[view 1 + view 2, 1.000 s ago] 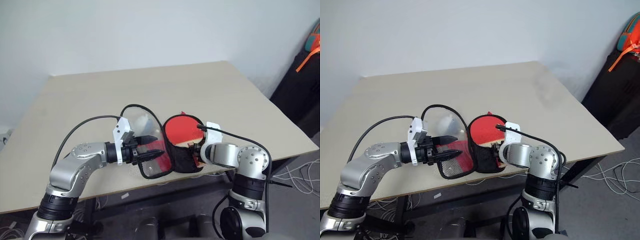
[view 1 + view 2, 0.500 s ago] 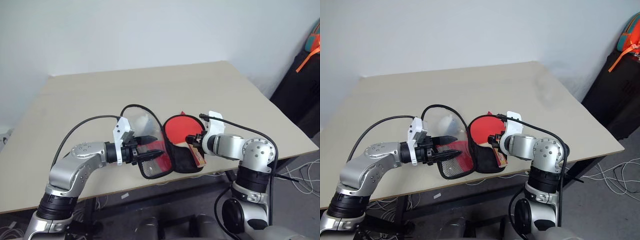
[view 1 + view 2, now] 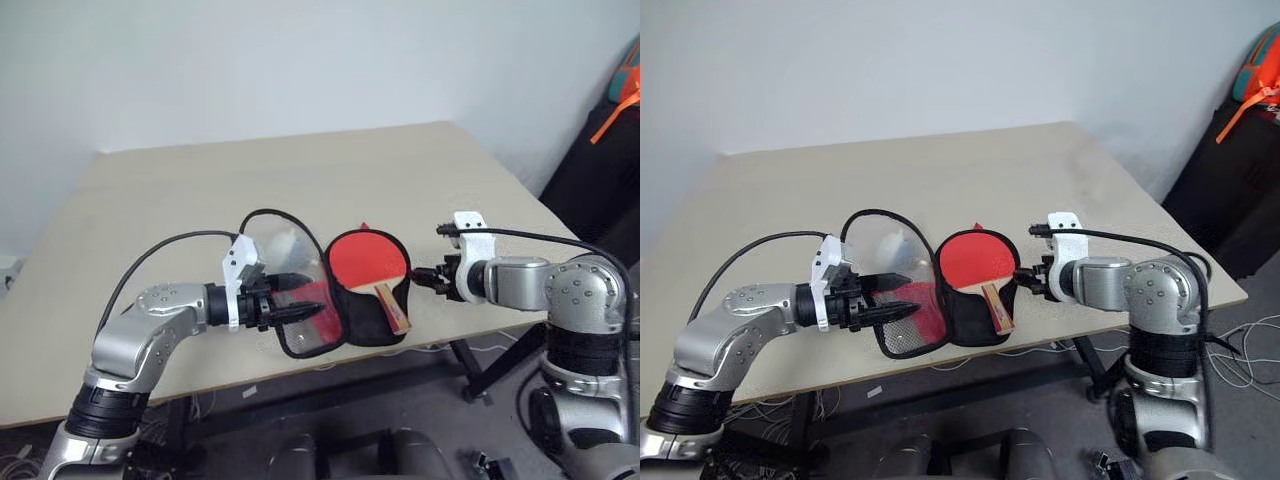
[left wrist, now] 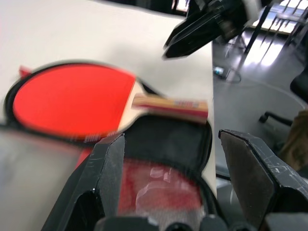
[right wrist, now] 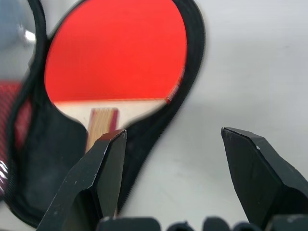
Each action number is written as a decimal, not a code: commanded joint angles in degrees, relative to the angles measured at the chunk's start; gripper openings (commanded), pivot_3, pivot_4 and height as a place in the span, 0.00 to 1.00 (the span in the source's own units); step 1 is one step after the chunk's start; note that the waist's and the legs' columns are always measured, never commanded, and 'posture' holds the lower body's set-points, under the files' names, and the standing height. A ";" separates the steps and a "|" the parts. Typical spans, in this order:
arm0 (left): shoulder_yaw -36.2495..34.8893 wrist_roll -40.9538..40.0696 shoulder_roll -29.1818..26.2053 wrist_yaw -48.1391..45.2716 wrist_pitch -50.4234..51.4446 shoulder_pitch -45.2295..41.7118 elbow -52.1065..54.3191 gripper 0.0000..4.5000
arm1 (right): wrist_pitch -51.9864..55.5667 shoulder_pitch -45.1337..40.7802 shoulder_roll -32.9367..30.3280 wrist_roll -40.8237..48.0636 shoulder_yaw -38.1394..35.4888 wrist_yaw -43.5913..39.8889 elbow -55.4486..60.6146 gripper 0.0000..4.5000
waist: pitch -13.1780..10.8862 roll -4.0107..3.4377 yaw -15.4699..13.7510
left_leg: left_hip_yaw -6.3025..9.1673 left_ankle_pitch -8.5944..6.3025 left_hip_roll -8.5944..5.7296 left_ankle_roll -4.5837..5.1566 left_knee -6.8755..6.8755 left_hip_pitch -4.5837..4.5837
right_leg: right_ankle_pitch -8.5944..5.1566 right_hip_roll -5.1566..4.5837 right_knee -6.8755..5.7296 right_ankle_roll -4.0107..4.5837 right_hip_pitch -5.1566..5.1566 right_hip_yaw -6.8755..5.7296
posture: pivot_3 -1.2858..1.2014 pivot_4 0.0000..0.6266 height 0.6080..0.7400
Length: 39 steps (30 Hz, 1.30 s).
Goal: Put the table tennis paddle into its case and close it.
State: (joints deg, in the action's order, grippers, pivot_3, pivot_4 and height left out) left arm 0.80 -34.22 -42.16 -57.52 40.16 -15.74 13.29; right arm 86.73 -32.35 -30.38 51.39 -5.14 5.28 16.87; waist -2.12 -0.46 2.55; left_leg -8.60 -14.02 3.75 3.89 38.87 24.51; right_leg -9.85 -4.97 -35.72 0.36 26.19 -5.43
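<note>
The case (image 3: pixel 345 300) lies open at the near edge of the beige surface (image 3: pixel 200 190) and serves as the reference point. Its black fabric half lies flat on the surface. Its clear plastic half, rimmed in black piping, stands raised on the left side of the black half.

The table tennis paddle (image 3: pixel 362 262) lies inside the black half, red face up. Its round head sits toward the far end of the case. Its brown wooden handle (image 3: pixel 391 304) points toward the near right edge of the case and rests on the black fabric.

The left gripper (image 3: pixel 305 294) is at the left side of the case, level with the clear half. Its two black fingers (image 4: pixel 103 173) are spread wide, pointing across the clear half toward the paddle. The clear half lies against or just in front of them; a firm grip cannot be confirmed.

The right gripper (image 3: pixel 420 279) is just beside the right rim of the case, clear of it and above the surface. Its fingers (image 5: pixel 103 168) are parted and hold nothing, pointing toward the paddle.

Beyond the case the surface runs back to a pale wall (image 3: pixel 300 60).
</note>
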 commanded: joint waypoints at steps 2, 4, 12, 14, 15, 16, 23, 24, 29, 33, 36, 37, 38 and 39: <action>-4.08 -2.14 -2.38 -2.59 -0.13 -3.66 -0.27 0.74 | -11.22 2.18 -6.21 -6.18 3.64 -11.80 -1.21 0.75 | -0.02 0.05 0.07 | -0.01 -0.03 0.00 0.05 0.06 -0.01 | -0.04 -0.01 0.01 0.07 -0.02 0.02 | 0.52 0.00 0.88; -5.59 -2.38 -3.43 -3.00 0.03 -4.08 -1.08 0.74 | -14.71 2.38 -7.18 -9.28 5.06 -14.22 -3.45 0.75 | -0.03 0.06 0.12 | -0.01 -0.05 0.02 0.07 0.06 0.00 | -0.06 0.01 -0.01 0.10 0.00 0.02 | 0.52 0.00 0.88; -11.78 -2.42 -9.92 -5.41 1.53 -2.56 -4.99 0.98 | -24.22 0.44 -5.34 -17.72 7.88 -21.39 -12.32 0.76 | -0.04 0.11 0.11 | -0.06 0.04 0.04 -0.07 0.07 0.00 | 0.00 0.04 -0.05 0.00 0.05 0.06 | 0.52 0.00 0.88; -12.37 -1.68 -11.84 -6.18 1.74 -1.65 -5.62 0.88 | -27.94 0.85 -5.72 -19.34 9.45 -25.90 -13.26 0.76 | -0.04 0.10 0.06 | -0.06 0.04 0.05 -0.08 0.07 0.00 | 0.00 0.03 -0.05 0.01 0.06 0.06 | 0.52 0.00 0.88; -12.46 -1.35 -12.43 -6.19 1.93 -1.45 -5.90 0.81 | -29.40 1.12 -5.95 -19.79 9.90 -28.04 -13.59 0.76 | -0.04 0.10 0.05 | -0.06 0.04 0.05 -0.08 0.06 0.01 | 0.00 0.03 -0.04 0.01 0.06 0.05 | 0.52 0.00 0.88; -12.34 -0.25 -13.84 -6.91 1.32 -0.78 -6.80 0.75 | -31.27 1.59 -6.20 -20.35 10.57 -30.50 -13.71 0.76 | -0.04 0.10 0.05 | -0.05 0.04 0.05 -0.09 0.06 0.01 | -0.02 0.02 -0.04 0.04 0.06 0.04 | 0.52 0.00 0.88; -13.07 4.26 -18.39 -8.90 -2.08 3.36 -14.74 0.67 | -46.10 3.55 -6.24 -23.84 11.85 -46.93 -21.81 0.76 | -0.04 0.13 0.07 | -0.07 0.04 0.05 -0.11 0.07 0.00 | -0.06 0.00 -0.05 0.11 0.06 0.03 | 0.52 0.00 0.88; -13.09 4.58 -18.37 -8.87 -2.52 3.75 -15.55 0.67 | -47.22 3.43 -5.87 -23.88 11.65 -48.64 -23.32 0.76 | -0.04 0.13 0.05 | -0.08 0.04 0.06 -0.11 0.06 0.00 | -0.07 0.00 -0.05 0.12 0.06 0.03 | 0.52 0.00 0.88; -10.72 6.39 -15.77 -7.99 -4.79 5.67 -16.61 0.67 | -53.12 4.58 -4.89 -23.05 10.82 -57.87 -25.91 0.76 | -0.04 0.17 0.04 | -0.09 0.12 0.07 -0.26 0.06 0.00 | -0.06 0.00 -0.06 0.12 0.08 0.03 | 0.52 0.00 0.88; -8.32 6.81 -11.96 -7.22 -4.97 4.10 -15.81 0.67 | -53.83 5.69 -3.90 -21.36 9.50 -61.41 -23.88 0.76 | -0.03 0.19 0.01 | -0.08 0.13 0.06 -0.27 0.10 0.00 | -0.06 -0.01 -0.06 0.12 0.03 0.02 | 0.52 0.00 0.88; -5.61 7.46 -8.77 -6.34 -5.36 2.31 -14.90 0.67 | -55.03 7.37 -3.31 -20.49 8.10 -62.48 -21.41 0.76 | -0.02 0.22 -0.06 | -0.09 0.13 0.08 -0.27 0.15 0.02 | 0.02 0.00 -0.09 0.05 0.05 0.02 | 0.52 0.00 0.88; -4.88 7.49 -7.70 -6.12 -5.47 1.63 -14.79 0.67 | -55.61 7.96 -3.01 -20.49 7.65 -62.39 -20.76 0.76 | -0.02 0.23 -0.21 | -0.06 0.13 0.06 -0.27 0.14 0.02 | 0.02 -0.01 -0.09 0.05 0.03 -0.01 | 0.52 0.00 0.88; -4.31 7.61 -6.81 -5.75 -5.41 0.97 -14.76 0.67 | -56.20 8.47 -2.65 -20.70 7.24 -62.09 -20.32 0.76 | -0.01 0.24 -0.27 | -0.07 0.13 0.06 -0.28 0.15 0.01 | 0.02 0.00 -0.09 0.04 0.02 -0.02 | 0.52 0.00 0.88; -3.68 7.79 -5.91 -5.47 -5.52 0.40 -14.64 0.67 | -56.93 9.21 -2.23 -21.17 7.00 -61.60 -19.71 0.76 | -0.01 0.25 -0.30 | -0.07 0.13 0.07 -0.28 0.16 0.01 | 0.03 0.00 -0.09 0.03 0.02 -0.01 | 0.52 0.00 0.88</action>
State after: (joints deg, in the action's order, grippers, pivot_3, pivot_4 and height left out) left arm -2.96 -26.82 -48.31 -63.57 35.54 -13.57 -3.31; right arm 31.85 -23.26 -32.88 29.57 3.92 -56.41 -5.51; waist -2.12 -0.21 2.25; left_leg -8.69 -13.89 3.82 3.62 39.05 24.52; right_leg -9.81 -4.97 -35.82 0.39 26.22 -5.43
